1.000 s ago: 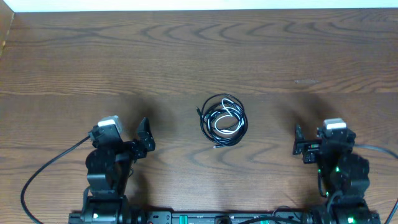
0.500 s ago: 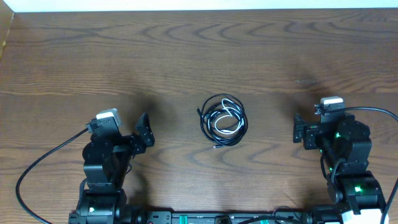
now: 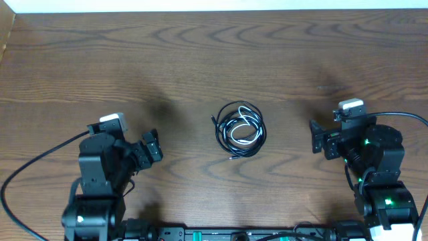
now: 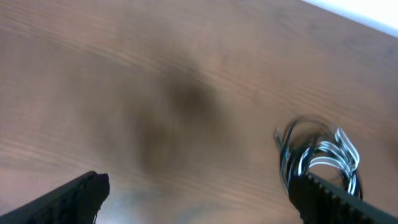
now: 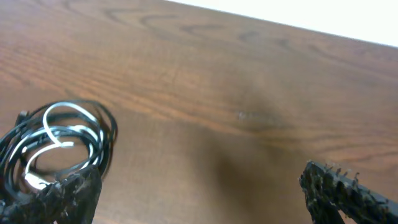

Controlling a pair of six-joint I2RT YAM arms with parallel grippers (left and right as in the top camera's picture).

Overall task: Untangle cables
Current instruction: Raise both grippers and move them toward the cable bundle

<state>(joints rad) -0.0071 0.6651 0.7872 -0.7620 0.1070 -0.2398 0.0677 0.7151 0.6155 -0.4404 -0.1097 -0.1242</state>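
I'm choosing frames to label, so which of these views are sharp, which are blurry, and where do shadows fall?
Overhead: sharp, the cables crisp, with faint shadow patches on the table ahead of each arm. Left wrist: smeared throughout, wood grain washed out, a dark shadow patch left of the cables. Right wrist: clearer, grain readable, with a broad soft shadow near the centre.

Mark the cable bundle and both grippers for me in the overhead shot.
cable bundle [image 3: 241,129]: overhead view, middle of the coiled tangle.
left gripper [image 3: 155,146]: overhead view, midway between its open fingertips.
right gripper [image 3: 313,137]: overhead view, midway between its open fingertips.
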